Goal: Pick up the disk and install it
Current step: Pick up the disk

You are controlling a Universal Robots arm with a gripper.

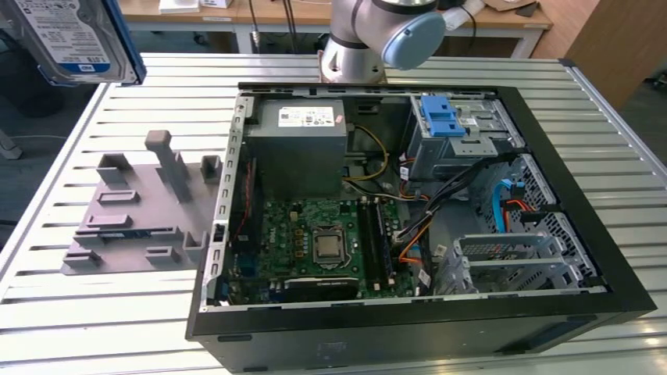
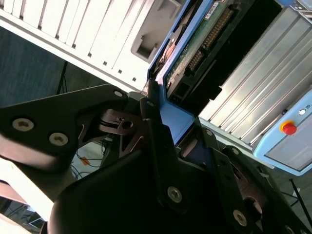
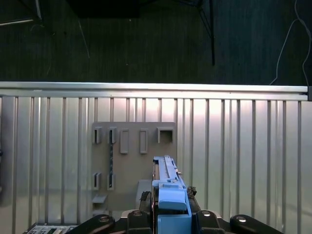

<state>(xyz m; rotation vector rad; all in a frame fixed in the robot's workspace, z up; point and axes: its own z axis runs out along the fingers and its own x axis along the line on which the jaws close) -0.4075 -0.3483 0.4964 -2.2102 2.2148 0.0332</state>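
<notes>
- At the exterior view's far left, the disk hangs high above the slatted metal table, label side showing, with its blue bracket along one edge; it is well apart from the computer case
- On the table, just beside the case's left wall, lies a grey fixture plate with upright posts and slots
- From the centre to the exterior view's right, the open black computer case lies on its side
- Inside it the grey power supply box sits in the far left corner, and the green motherboard lies nearer the camera
- Behind the case stands the arm, grey with a blue cap
- Further right inside the case, the drive cage with blue latches fills the far corner, and cables trail out beneath it
- In the first wrist view the gripper is clamped on the disk, which is seen edge-on above the fixture plate
- In the second wrist view black fingers press the blue bracket from both sides
</notes>
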